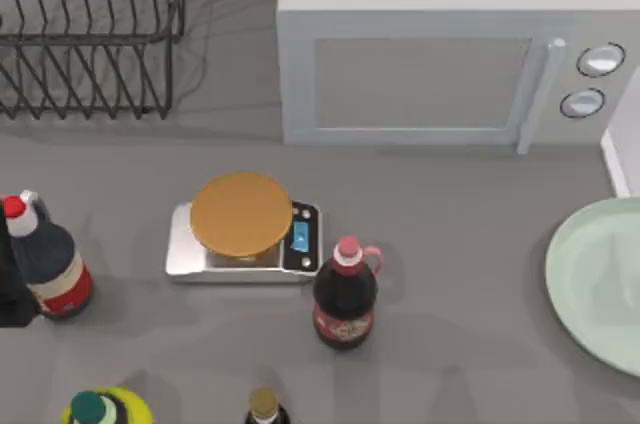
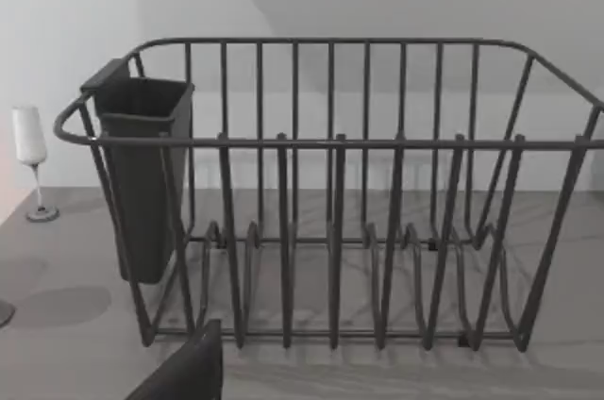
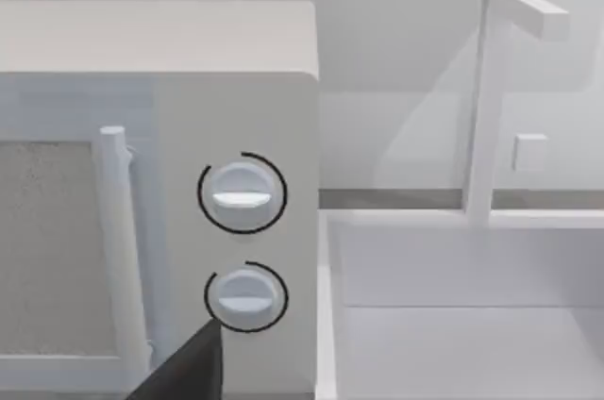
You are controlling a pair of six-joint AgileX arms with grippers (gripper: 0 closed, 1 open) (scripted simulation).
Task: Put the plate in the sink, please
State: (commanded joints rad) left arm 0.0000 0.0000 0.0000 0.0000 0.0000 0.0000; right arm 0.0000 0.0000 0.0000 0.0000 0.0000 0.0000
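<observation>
Top view showed the plate (image 1: 598,279) flat on the tabletop (image 1: 450,244) at the right edge, the sink (image 3: 453,325) beyond it. Probably stiff, glossy, slippery and breakable; grip its rim. Either hand's opening: cannot tell.

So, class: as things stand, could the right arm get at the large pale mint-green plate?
Probably yes. The pale mint-green plate lies flat at the table's right edge, on the right arm's side, with bare table around it; the nearest dark sauce bottle stands well apart.
</observation>
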